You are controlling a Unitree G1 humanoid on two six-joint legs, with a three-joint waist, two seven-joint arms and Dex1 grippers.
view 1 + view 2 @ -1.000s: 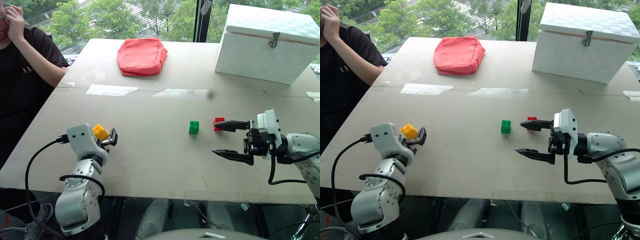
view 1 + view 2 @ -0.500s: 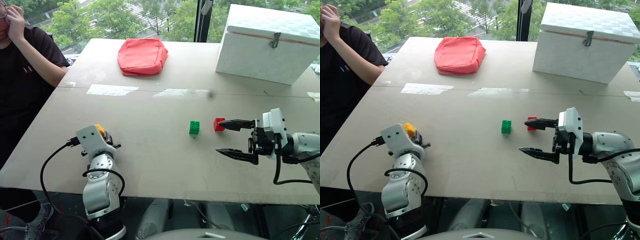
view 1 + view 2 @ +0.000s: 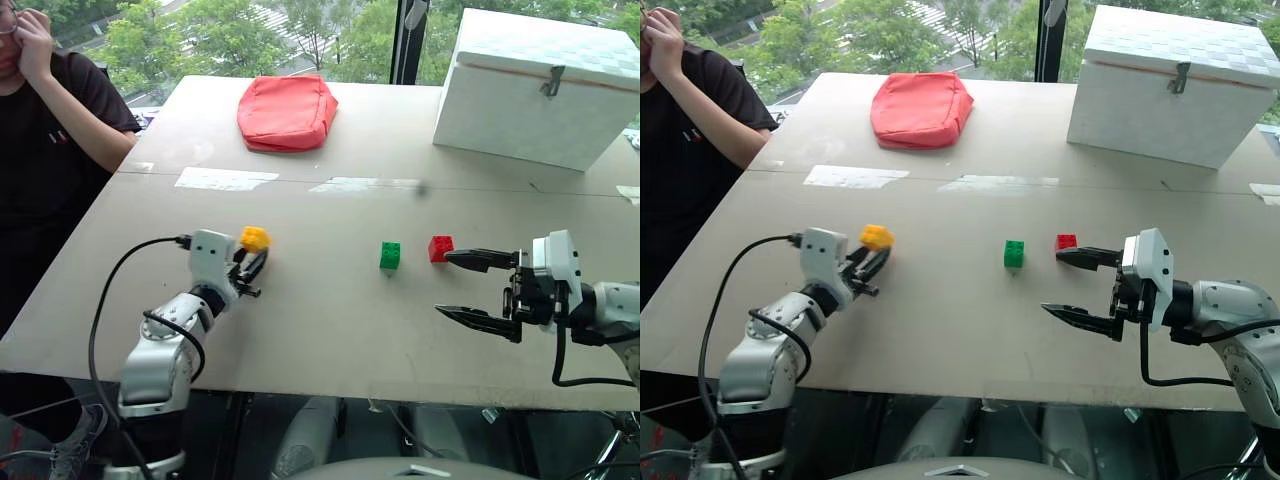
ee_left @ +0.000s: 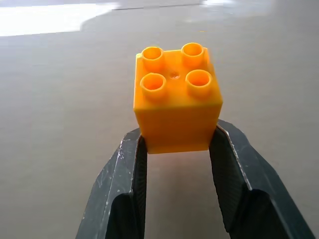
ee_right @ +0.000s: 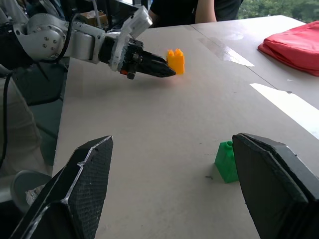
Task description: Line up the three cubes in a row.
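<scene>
1. Left gripper: the jaws pinch the yellow cube by its lower sides, one finger against each side, studs facing up. The cube projects beyond the fingertips and is held above the counter.
2. Right gripper: the jaws are spread wide and hold nothing. They point across the counter toward the left gripper.
3. Red cube: rests on the counter just beside the tip of the far right finger; contact cannot be determined.
4. Green cube: rests on the counter just beside the red cube, on the side toward the left gripper. In the right wrist view, it appears between the two spread fingers, ahead of them.
5. Spacing: the yellow cube is well apart from the green cube, with bare counter between them.
6. Background items: a red pouch and a white box sit on the far part of the counter, well beyond both grippers. A seated person is at the counter edge beyond the left gripper.
</scene>
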